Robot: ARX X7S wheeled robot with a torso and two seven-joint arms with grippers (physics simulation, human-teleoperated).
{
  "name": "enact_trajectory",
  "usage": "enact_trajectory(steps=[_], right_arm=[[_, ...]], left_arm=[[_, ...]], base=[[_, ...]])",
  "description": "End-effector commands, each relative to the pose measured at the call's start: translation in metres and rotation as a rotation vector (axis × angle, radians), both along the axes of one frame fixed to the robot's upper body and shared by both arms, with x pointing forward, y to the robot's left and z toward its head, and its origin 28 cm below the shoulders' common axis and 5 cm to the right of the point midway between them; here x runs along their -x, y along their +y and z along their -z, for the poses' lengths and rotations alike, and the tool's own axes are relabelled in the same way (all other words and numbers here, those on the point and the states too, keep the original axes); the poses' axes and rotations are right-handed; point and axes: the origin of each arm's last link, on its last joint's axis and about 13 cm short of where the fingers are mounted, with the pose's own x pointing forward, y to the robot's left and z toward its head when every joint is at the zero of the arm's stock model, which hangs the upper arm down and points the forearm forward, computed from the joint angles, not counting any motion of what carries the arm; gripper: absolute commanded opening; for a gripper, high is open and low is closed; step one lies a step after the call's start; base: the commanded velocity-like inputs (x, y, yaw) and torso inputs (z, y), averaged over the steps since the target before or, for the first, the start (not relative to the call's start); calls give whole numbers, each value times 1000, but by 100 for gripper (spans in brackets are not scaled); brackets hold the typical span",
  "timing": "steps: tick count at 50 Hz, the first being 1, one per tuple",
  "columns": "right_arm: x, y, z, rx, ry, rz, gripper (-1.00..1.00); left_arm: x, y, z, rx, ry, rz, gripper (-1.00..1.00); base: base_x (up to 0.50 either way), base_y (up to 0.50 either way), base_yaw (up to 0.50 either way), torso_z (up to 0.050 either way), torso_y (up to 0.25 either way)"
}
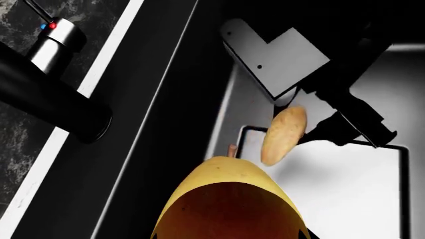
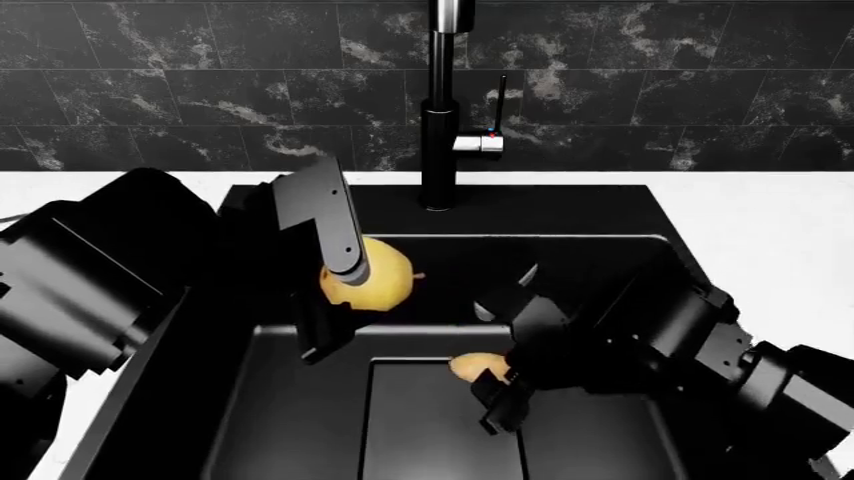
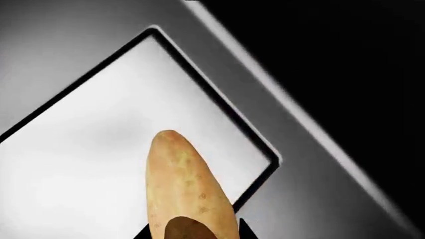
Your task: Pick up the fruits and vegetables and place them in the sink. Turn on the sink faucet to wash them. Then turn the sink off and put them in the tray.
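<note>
My left gripper (image 2: 350, 285) is shut on the yellow egg-shaped fruit (image 2: 374, 274) and holds it above the black sink (image 2: 587, 250), near its back left. The fruit fills the lower middle of the left wrist view (image 1: 229, 199). My right gripper (image 2: 491, 385) is shut on the tan potato (image 2: 474, 366) and holds it low over the sink's drain plate (image 2: 427, 425). The potato also shows in the right wrist view (image 3: 186, 189) and the left wrist view (image 1: 284, 133). The black faucet column (image 2: 442, 110) with its silver lever (image 2: 481, 143) stands behind the sink. The tray is out of view.
White counter (image 2: 747, 220) runs on both sides of the sink, with a dark marbled wall (image 2: 200, 80) behind. The faucet spout (image 1: 59, 99) and lever (image 1: 56, 37) lie close to my left arm in the left wrist view.
</note>
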Motion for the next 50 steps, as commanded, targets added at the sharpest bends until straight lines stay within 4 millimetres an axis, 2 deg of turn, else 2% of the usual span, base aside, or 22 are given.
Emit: enact_trajectory(steps=[1, 24, 25, 46, 50], right_arm=[[-1, 3, 26, 2, 61, -3, -100], [0, 6, 50, 22, 121, -9, -100], [0, 6, 51, 23, 123, -11, 100], [-2, 4, 47, 22, 113, -8, 100], [-5, 1, 35, 22, 75, -1, 100]], left_arm=[[0, -1, 0, 13, 4, -4, -100], [0, 0, 2, 14, 13, -2, -100], [0, 0, 2, 14, 13, -1, -100], [1, -1, 3, 15, 13, 1, -100], [-1, -1, 3, 3, 3, -5, -100]], base=[[32, 0, 5, 0, 0], [33, 0, 4, 0, 0], [33, 0, 6, 0, 0], [34, 0, 5, 0, 0], [34, 0, 5, 0, 2]])
